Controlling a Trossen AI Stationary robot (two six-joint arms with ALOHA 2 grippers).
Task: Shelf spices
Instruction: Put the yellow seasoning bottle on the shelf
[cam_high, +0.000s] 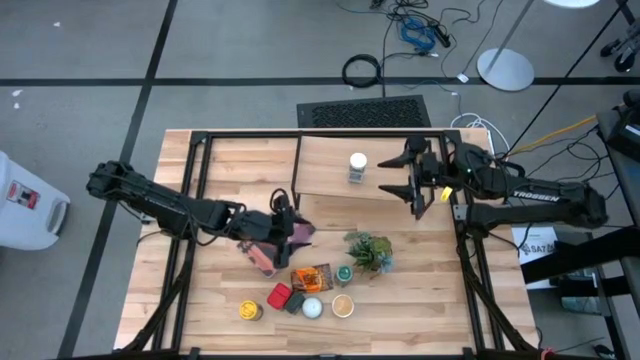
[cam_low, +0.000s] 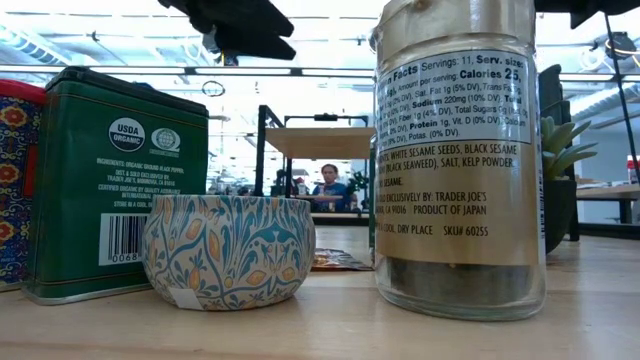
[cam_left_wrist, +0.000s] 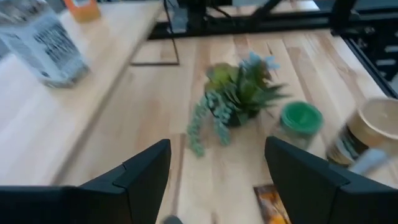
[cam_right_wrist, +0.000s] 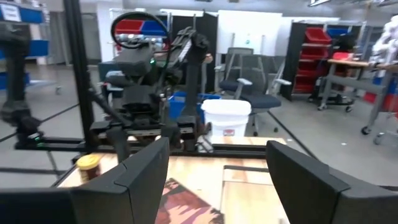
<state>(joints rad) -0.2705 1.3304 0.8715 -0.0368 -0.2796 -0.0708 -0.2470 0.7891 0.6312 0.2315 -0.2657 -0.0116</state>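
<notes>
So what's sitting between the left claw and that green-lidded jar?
In the high view, only bare table lies between the left gripper and green-lidded jar.

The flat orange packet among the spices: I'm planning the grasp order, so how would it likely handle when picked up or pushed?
The flat orange packet lies low on the wooden table, so it probably offers little edge to pinch. It looks thin, so likely light and floppy. Pushed, it would probably slide, not roll, perhaps nudging the small red tin beside it.

Grey floor crossed by dark tape lines; cable coil upper centre; round white stand base upper right; office chair, red bin racks behind.
</notes>
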